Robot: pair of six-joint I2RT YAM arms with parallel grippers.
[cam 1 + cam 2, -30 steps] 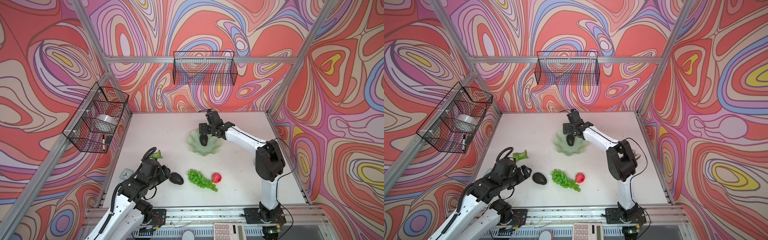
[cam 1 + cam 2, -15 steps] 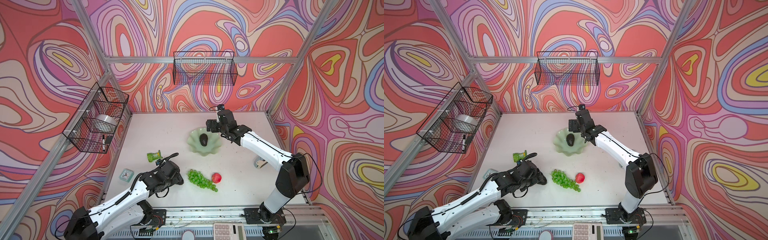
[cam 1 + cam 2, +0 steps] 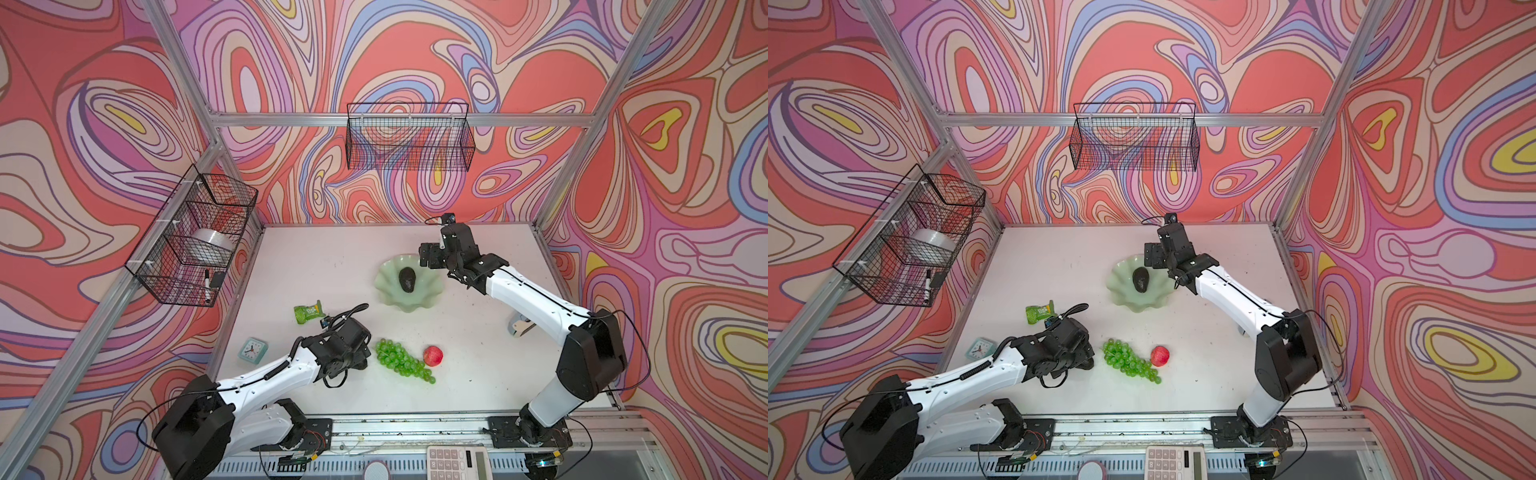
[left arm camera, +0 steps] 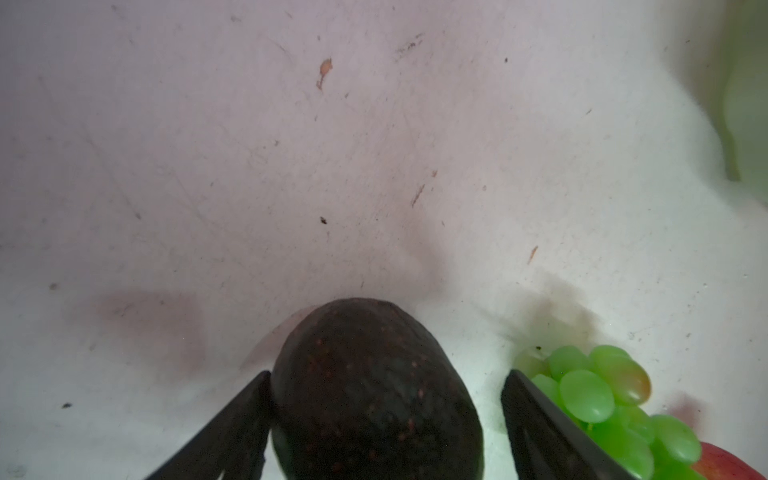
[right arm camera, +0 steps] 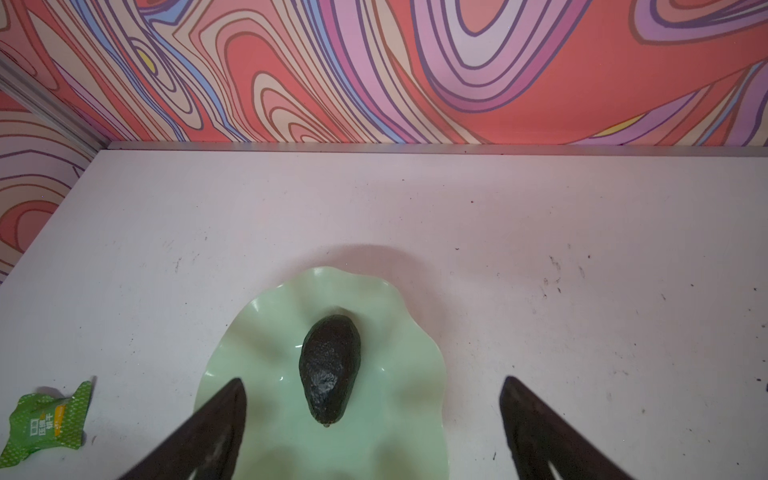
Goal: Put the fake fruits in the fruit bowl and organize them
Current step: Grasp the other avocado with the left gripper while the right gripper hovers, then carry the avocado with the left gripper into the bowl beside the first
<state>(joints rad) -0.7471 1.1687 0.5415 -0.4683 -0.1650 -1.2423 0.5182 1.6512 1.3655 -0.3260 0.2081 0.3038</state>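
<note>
Straddling the avocado at bottom centre of the left wrist view, I am holding my left pincer apart, one finger touching it, the other clear beside the grapes.

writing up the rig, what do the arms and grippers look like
White shells, bulky black joints. The right arm has a thin black cable looping at its elbow; the left arm carries a coiled black one. The gripper fingers are dark, flat, tapered.

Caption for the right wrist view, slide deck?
Open right claw facing a pale mint-green wavy-rimmed bowl with one blackish pear-shaped avocado lying in it.
</note>
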